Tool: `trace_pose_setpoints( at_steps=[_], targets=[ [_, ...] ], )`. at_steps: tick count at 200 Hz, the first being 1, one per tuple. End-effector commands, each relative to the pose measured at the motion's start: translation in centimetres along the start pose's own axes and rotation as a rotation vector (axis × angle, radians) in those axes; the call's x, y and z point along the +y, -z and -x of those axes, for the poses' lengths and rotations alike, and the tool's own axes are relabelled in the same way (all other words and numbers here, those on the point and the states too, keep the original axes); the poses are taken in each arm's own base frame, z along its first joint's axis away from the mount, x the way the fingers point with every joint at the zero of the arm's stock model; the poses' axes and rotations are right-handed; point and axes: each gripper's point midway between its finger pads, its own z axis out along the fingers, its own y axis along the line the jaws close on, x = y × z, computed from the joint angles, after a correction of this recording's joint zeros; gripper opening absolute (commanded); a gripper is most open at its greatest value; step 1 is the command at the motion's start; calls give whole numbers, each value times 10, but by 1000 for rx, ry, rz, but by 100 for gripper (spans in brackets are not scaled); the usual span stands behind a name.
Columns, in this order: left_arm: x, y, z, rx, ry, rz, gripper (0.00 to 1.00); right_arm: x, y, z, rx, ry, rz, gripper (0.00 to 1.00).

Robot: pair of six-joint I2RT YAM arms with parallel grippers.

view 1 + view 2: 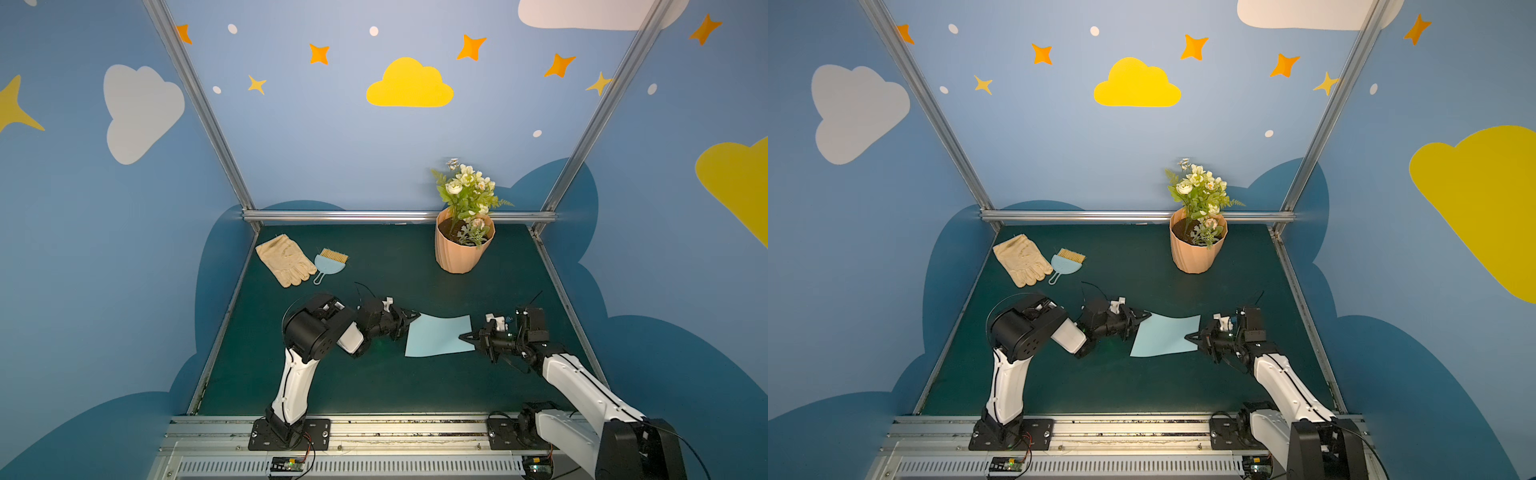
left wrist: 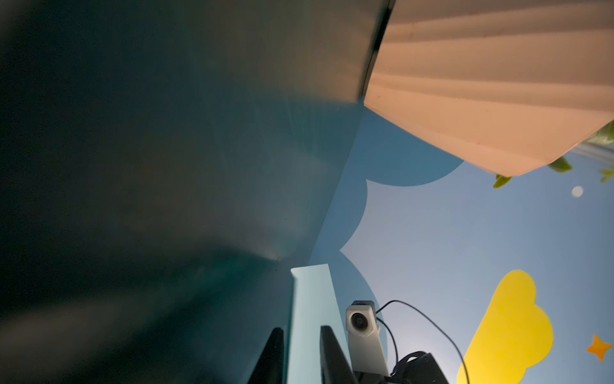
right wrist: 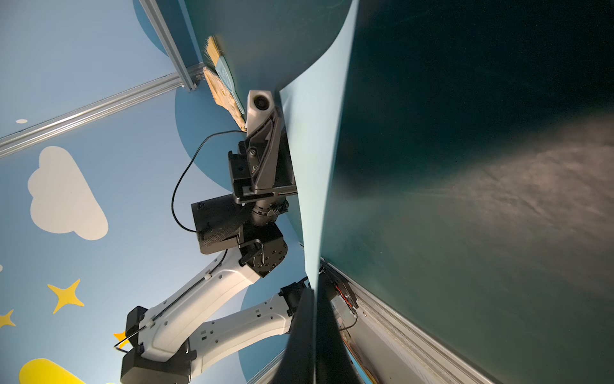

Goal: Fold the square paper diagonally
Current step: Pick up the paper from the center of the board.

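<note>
Top views, both: dark green table [image 1: 374,386] fills the floor of the booth, with blue walls painted with clouds and stars around it. Left arm [image 1: 293,374] comes up from the front rail and bends in toward the middle. Right arm [image 1: 582,382] does the same from the opposite side, so the two face each other across the front half of the table. Flower pot [image 1: 462,255], peach, ribbed and upright, sits at the back right, well apart from both arms. Square paper [image 1: 436,338], light blue, is held up off the table over the front half, between the two grippers and nearer the front than the flower pot. It is unfolded with four corners visible, and its far edge is wavy, so it's not fully flat. Tan glove [image 1: 284,259] lies back left with a small blue dustpan [image 1: 330,264] with bristles just beside it, both well clear of the square paper. Left gripper [image 1: 415,314] sits at the far left corner of the square paper. Left wrist view: the square paper [image 2: 312,316] runs up between the two dark fingers [image 2: 274,359], one each side with a narrow gap. Can't tell if they pinch it. Right gripper [image 1: 463,336] sits on the right edge of the square paper, about mid-edge. Right wrist view: its fingers [image 3: 302,332] are together and clamped on the square paper [image 3: 319,149], which comes out from between them in a curve.
</note>
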Motion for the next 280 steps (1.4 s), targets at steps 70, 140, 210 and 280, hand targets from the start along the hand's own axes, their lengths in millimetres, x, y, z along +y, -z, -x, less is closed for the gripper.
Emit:
trace_pose_setpoints(
  at_steps=[70,140,210,280],
  targets=[
    [-66,41,-2,-43,-630,168,3,18,3,-1,76,465,-60,42],
    [-185,102,-84,49,-1376,142,3,110,18,11,-231,1208,-59,65],
    [-283,183,-121,-93,-1584,43,3,176,52,-29,-747,2101,159,92],
    [-404,236,-156,-140,-1453,-68,3,259,68,-91,-1073,2697,260,95]
  ],
)
